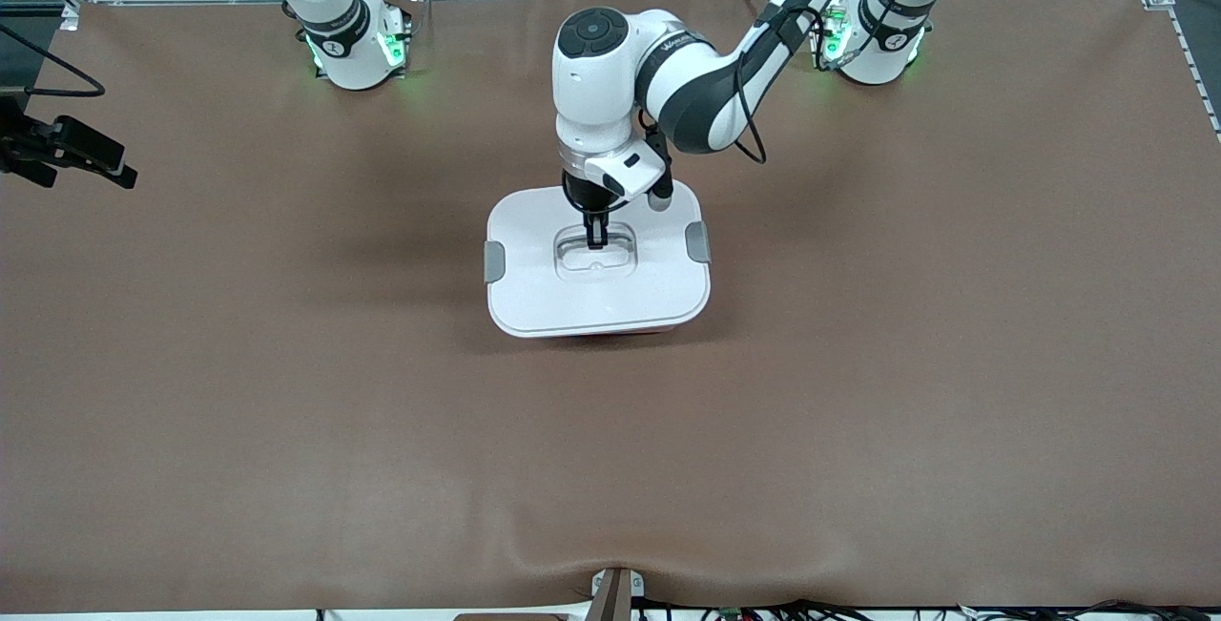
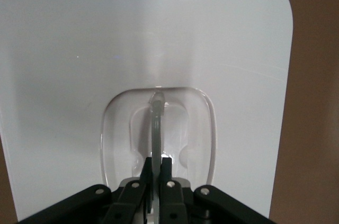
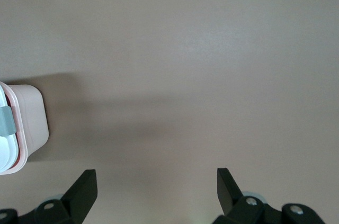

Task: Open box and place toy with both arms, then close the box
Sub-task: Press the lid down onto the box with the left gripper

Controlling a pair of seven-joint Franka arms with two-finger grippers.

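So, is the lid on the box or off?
Off: the white lid is just above the box, and the left claw pinches its clear handle.

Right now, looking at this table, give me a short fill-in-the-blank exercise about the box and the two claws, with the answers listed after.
1. The left claw is shut on the clear ____ set in the lid of the box.
2. The right claw hangs over bare table toward the right arm's end, its jaws ____.
3. The lid is ____ the box.
4. A ____ clip sits at each end of the lid.

Answers: handle; open; above; grey
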